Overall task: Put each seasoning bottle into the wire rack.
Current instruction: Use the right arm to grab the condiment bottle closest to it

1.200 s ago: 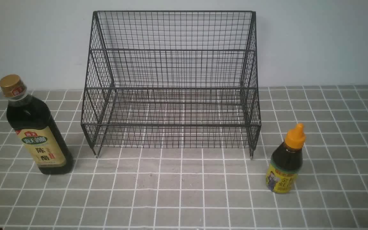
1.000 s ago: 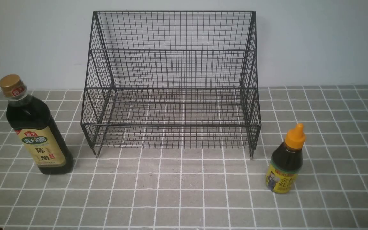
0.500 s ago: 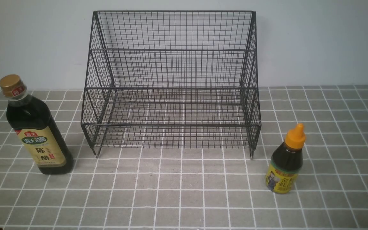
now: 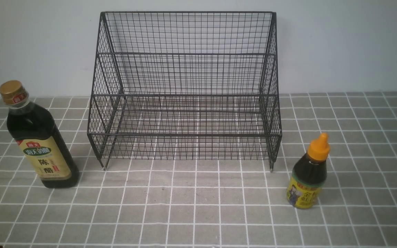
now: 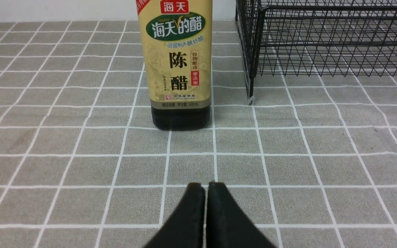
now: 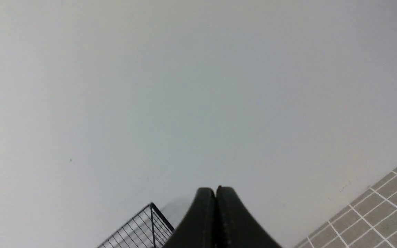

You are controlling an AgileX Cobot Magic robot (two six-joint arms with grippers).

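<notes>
Grey checked tablecloth, wall behind. Left gripper shut, empty; vinegar bottle dead ahead, upright, well apart. Right gripper shut, empty, aimed at wall; orange-capped sauce bottle outside its view. Wire rack between bottles, open-topped for loading.

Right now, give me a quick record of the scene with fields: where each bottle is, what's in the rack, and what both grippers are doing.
tall bottle: upright on the checked cloth, left of the wire rack, outside it
short bottle: upright on the cloth, right of the rack, outside it
wire rack: both tiers hold nothing
left gripper: shut, holding nothing, low over the cloth, facing the tall bottle's label
right gripper: shut, holding nothing, pointed at the wall
progress: no bottle placed yet
</notes>
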